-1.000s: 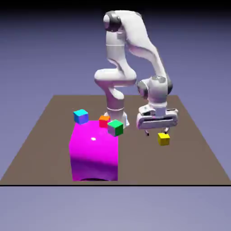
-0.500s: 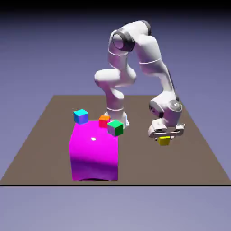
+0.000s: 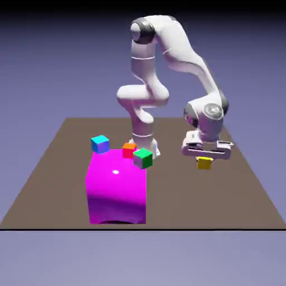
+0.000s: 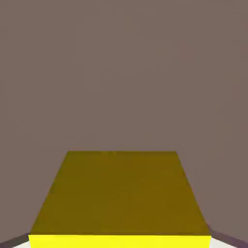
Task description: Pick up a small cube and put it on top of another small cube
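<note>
Yellow cube point(image 3: 204, 163) sits gripped in the claw point(image 3: 205, 161), which points down, slightly tilted.

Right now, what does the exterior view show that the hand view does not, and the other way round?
Only the exterior view shows the blue cube, red cube, green cube, large magenta block and the white arm.

Only the hand view shows, close up, the yellow cube spanning the space between the gripper's finger tips, with a bright strip along its lower edge.

Both share the yellow cube, held in the gripper, and the brown tabletop.
</note>
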